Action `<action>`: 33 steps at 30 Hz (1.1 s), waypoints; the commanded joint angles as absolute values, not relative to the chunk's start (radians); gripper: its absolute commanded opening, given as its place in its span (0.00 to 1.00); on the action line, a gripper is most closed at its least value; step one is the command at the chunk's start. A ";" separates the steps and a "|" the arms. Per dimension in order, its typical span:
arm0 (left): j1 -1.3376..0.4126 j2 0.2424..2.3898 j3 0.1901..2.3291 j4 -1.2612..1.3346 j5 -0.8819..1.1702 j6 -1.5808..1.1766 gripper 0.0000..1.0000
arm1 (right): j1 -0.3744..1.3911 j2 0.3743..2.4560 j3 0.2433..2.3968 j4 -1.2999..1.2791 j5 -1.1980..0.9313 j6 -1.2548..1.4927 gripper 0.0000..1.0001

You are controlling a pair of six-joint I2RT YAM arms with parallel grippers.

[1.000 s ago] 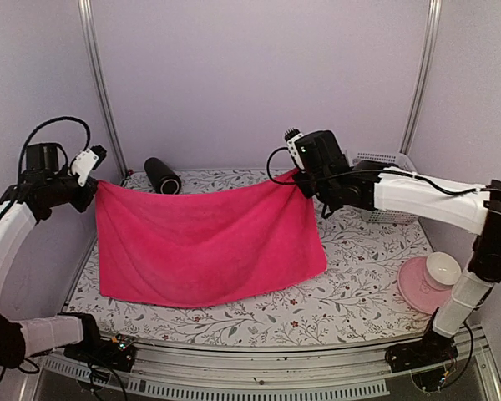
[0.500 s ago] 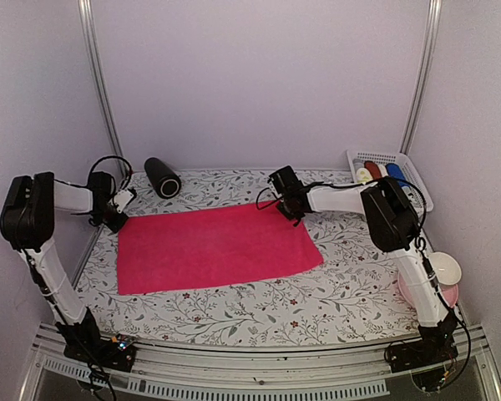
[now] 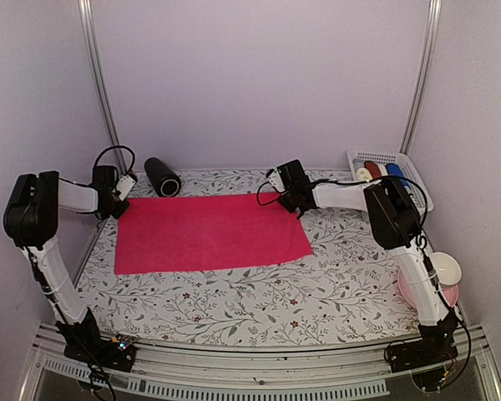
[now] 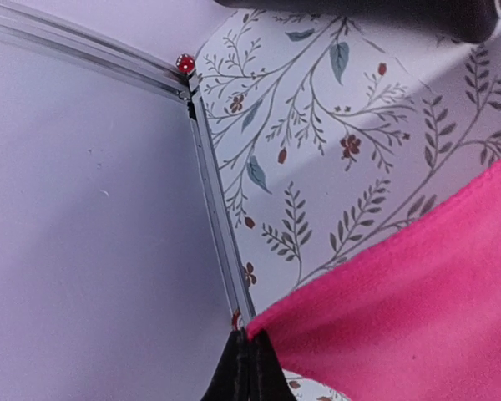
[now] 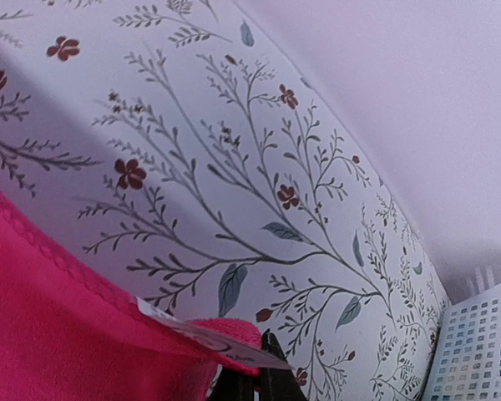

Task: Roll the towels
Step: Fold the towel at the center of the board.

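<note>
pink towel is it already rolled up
No, the pink towel lies spread out flat as one rectangle on the table.

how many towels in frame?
4: hot pink towel flat on the table; pale roll, red roll, blue roll in the white basket. More may hide there.

Stands with the left arm (image 3: 46, 259) rising steeply from its base, elbow bent, forearm held low and level, pointing inward. Ends in the left gripper (image 3: 119, 199), fingertips pressed together on a far corner of the pink towel (image 3: 209, 234). Mirrors this with the right arm (image 3: 413, 251): forearm stretched low and leftward, right gripper (image 3: 295, 203) pinched closed on the other far corner.
</note>
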State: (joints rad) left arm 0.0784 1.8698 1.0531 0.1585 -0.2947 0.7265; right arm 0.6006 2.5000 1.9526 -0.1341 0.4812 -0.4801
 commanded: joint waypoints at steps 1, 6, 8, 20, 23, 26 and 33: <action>0.079 1.788 0.984 0.177 -0.247 0.769 0.00 | 0.594 2.373 1.834 -0.144 0.377 -0.542 0.02; 0.080 1.652 0.887 0.135 -0.138 0.806 0.00 | 0.594 2.203 1.679 -0.171 0.328 -0.566 0.02; 0.082 1.598 0.853 0.106 -0.105 0.821 0.00 | 0.595 2.152 1.634 -0.194 0.314 -0.570 0.02; 0.132 1.324 0.630 -0.073 0.057 0.998 0.00 | 0.677 1.931 1.327 -0.268 0.284 -0.588 0.02; 0.141 1.275 0.595 -0.092 0.062 1.028 0.00 | 0.692 1.909 1.284 -0.280 0.292 -0.575 0.02; 0.157 1.229 0.577 -0.113 0.063 1.059 0.00 | 0.698 1.889 1.250 -0.292 0.294 -0.563 0.02; 0.193 1.153 0.527 -0.179 0.079 1.140 0.00 | 0.702 1.833 1.177 -0.298 0.317 -0.538 0.02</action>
State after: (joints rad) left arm 0.1699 1.1797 0.5674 -0.1287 0.0658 1.0737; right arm 0.7002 1.9064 1.2144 -0.2893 0.2989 -0.5644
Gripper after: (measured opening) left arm 0.004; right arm 0.022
